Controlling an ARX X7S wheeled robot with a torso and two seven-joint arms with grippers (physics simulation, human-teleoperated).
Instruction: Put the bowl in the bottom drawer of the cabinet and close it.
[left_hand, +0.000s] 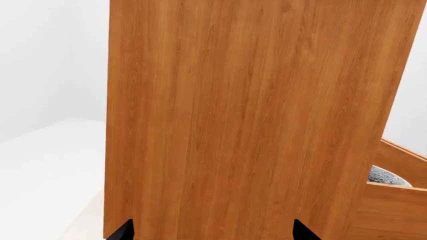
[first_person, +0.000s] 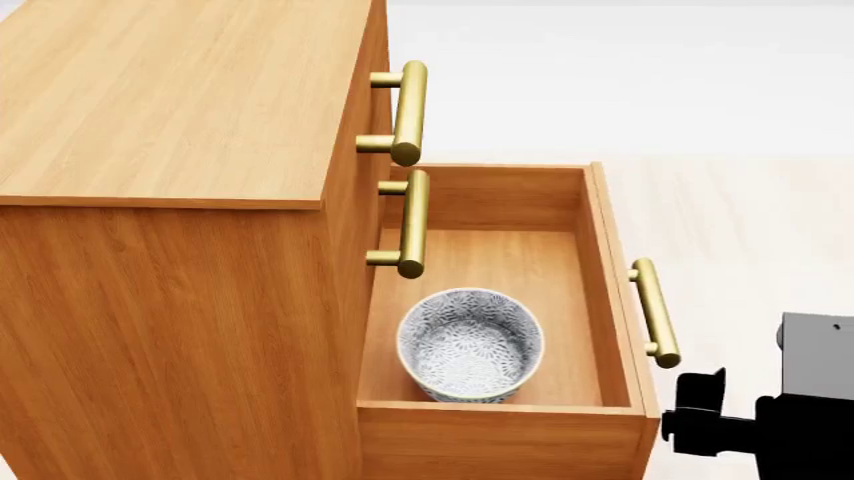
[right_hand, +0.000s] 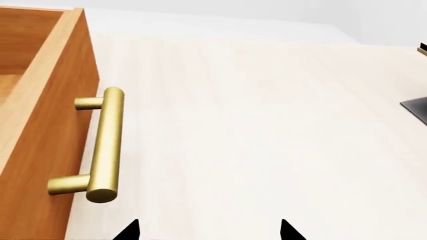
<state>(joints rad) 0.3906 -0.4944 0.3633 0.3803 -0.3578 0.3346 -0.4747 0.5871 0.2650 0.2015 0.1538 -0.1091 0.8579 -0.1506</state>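
Pale wood floor (right_hand: 267, 125); bowl (first_person: 470, 344) already seated in bottom drawer (first_person: 607, 260). Rigid handle (right_hand: 107, 145) should be pushed. Both jaws spread, empty.

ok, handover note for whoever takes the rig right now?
Left gripper: open, empty, facing the cabinet side.
Right gripper: open, empty, just off the bottom drawer handle, not touching.
Bowl: upright in the drawer, about midway along its near side.
Done: bowl placed.
Left: push the drawer shut; it's fully out.
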